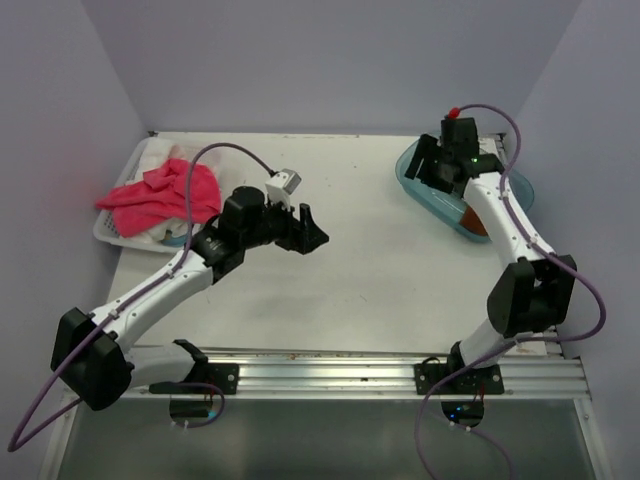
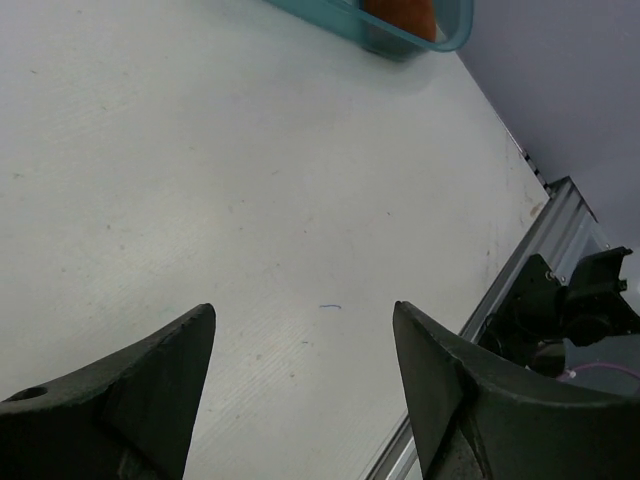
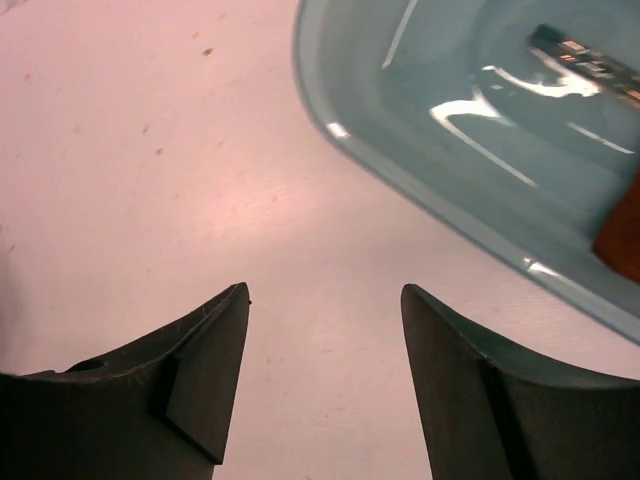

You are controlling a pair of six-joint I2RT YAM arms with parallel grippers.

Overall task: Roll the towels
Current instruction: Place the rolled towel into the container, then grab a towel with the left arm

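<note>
bolted to the metal rail at the near edge, the two arm bases sit side by side, and both arms reach out over the white surface

left end effector hangs above the middle of the surface, pointing to the right. its two dark fingers are spread wide, with only bare surface showing between them. it holds nothing and touches nothing

right end effector is up at the far right, by the far left rim of a teal plastic tub. its fingers also stand apart with nothing between them; the wrist view shows pale surface in the gap and the tub's rim just beyond the tips. the tips do not touch the surface

bright pink-red towel lies crumpled and unrolled, heaped over a white basket at the far left, just behind the left arm's wrist and apart from its fingers

rust-brown towel is inside the teal tub, at its near right end, partly hidden by the right arm. only a small patch shows in each view, so i cannot tell whether it is rolled. it lies well off to the side of the right fingers, not between them
</note>
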